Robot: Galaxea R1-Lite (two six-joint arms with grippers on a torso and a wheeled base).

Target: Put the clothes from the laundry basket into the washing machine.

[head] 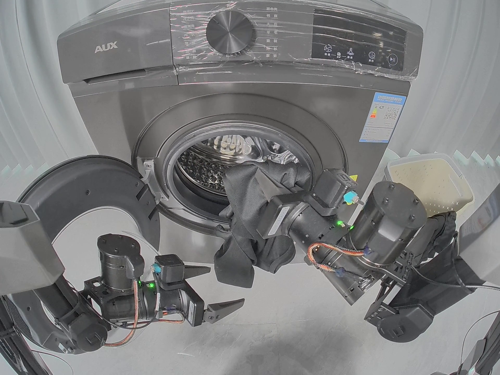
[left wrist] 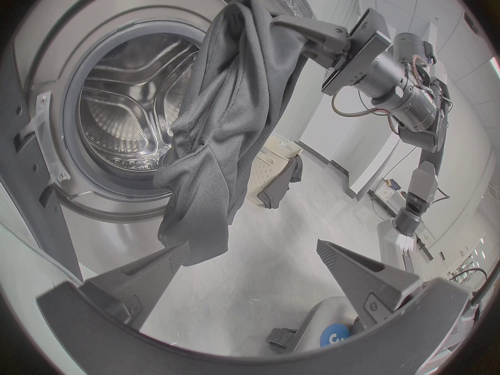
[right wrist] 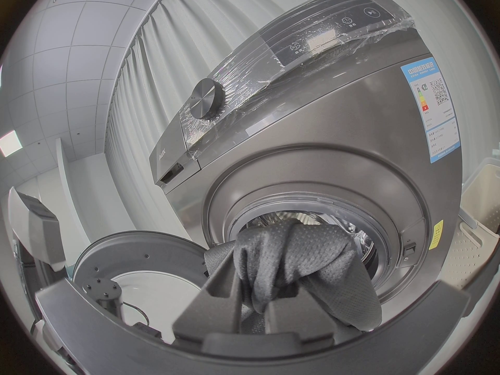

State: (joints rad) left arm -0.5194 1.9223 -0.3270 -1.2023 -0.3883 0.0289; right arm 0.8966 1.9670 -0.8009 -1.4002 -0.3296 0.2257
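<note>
- While your right claw (right wrist: 255,298) pinches a dark garment (head: 245,225) at the mouth of the washing machine (head: 234,95), most hangs outside.
- Your left claw (head: 224,286) is spread, empty.
- Another cloth (left wrist: 281,183) drapes the laundry basket (head: 401,165).

Bright, even light glints inside the washing machine (head: 260,102); wrist views curve, with dark corners.

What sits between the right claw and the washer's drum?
Only the garment, gripped by the right claw and hanging across the drum mouth; the right wrist view shows it.
</note>
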